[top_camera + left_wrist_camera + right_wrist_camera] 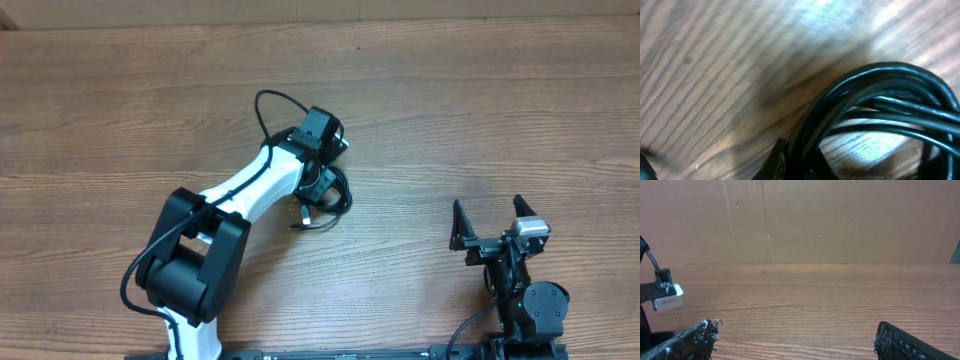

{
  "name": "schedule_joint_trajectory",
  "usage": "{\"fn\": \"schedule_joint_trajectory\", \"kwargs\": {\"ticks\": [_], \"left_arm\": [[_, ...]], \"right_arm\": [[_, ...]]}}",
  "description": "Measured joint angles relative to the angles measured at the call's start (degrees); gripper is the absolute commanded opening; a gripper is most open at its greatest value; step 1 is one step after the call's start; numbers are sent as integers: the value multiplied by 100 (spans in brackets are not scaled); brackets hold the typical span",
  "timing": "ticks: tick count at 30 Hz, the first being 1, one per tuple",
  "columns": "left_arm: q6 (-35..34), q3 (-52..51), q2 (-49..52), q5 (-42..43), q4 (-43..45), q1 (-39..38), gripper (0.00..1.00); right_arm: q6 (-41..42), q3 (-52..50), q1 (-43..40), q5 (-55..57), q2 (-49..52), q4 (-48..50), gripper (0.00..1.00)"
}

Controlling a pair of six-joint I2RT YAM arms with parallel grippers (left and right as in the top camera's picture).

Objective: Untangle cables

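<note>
Seeing cables [338, 196] coiled in one tight bundle near desk [480, 110] centre, slightly left, with a plug [298, 222] poking out on the near side. Got left gripper [320, 180] right on top of the coil. Fingers nearly closed there, hidden under the wrist from overhead but visible close up in the wrist view, along with several strands stacked in a loop. Have right gripper [490, 222] well apart, toward the near-right corner, fingers [690, 342] spread wide, holding nothing, facing bare desk. Judging this as the first grab on the bundle, with no strand freed yet. To do it well: pinch one outer strand only, not the whole stack; lift slightly to loosen the coil instead of dragging it; pull slowly toward the far-left corner. Better still, bring right gripper in to pin the plug end against the desk, then draw the two apart. Watch for the bundle sliding as one lump; stop and regrip if so.
</note>
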Motion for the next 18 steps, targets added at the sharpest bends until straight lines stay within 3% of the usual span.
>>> {"fn": "schedule_joint_trajectory", "kwargs": {"ticks": [13,18], "left_arm": [[-3340,133,-575,-26,-293,0,4],[-4050,136,-575,157,-400,0,4]], "right_arm": [[-2,0,0,0,0,-2,100],[-4,0,0,-2,0,2,100]]}}
